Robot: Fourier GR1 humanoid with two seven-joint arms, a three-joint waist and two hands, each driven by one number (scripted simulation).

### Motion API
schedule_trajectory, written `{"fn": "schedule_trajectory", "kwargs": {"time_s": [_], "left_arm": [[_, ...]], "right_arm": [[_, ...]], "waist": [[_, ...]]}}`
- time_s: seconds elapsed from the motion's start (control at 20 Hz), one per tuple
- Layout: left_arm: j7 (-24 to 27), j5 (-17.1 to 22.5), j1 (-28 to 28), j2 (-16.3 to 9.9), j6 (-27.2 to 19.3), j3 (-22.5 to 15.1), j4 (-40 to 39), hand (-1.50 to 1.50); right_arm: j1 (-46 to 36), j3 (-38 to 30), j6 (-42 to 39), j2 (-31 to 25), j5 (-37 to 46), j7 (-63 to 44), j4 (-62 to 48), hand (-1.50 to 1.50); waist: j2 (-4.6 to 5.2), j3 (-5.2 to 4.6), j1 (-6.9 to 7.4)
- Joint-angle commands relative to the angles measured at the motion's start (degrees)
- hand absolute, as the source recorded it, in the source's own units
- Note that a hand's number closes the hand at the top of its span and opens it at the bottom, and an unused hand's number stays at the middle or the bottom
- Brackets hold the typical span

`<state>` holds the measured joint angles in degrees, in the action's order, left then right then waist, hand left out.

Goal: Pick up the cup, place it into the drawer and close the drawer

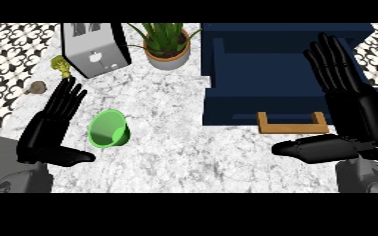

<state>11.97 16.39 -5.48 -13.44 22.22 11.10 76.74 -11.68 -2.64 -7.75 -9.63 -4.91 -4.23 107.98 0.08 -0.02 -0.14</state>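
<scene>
The green cup (pixel 109 128) stands upright on the marble tabletop (pixel 184 155), its mouth facing up, just beside the left hand (pixel 50 125), which is open with straight fingers and holds nothing. To the right the navy drawer (pixel 280 80) stands pulled open, its wooden handle (pixel 292 125) toward the robot. The right hand (pixel 343 110) is open beside the handle, holding nothing. Behind stand a potted plant (pixel 166 42) and a toaster (pixel 94 50).
</scene>
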Motion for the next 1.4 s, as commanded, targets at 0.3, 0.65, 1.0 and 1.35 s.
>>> {"fn": "schedule_trajectory", "kwargs": {"time_s": [0.3,0.65,1.0,1.35], "left_arm": [[18.9,-10.3,-7.5,-2.2,0.5,2.0,-27.9,-1.50],[31.5,-15.6,-15.2,-4.7,0.7,2.6,-49.9,-1.50],[42.1,-18.7,-19.6,-4.3,-1.4,2.6,-63.1,-1.50],[47.9,-19.2,-18.8,-3.6,-1.0,2.5,-64.6,-1.50]], "right_arm": [[-5.7,-4.3,-1.2,-2.3,-3.2,-3.8,-1.6,-1.50],[-3.5,-1.2,-0.1,0.6,0.3,-0.9,-1.8,-1.50],[-1.0,-1.5,-1.6,-0.2,-1.0,-3.4,3.1,-1.50],[-2.2,0.0,0.0,1.4,0.4,-4.2,3.0,-1.50]], "waist": [[0.11,-0.04,-0.24],[0.23,-0.08,-0.57],[0.27,-0.12,-0.88],[0.37,-0.18,-1.10]]}}
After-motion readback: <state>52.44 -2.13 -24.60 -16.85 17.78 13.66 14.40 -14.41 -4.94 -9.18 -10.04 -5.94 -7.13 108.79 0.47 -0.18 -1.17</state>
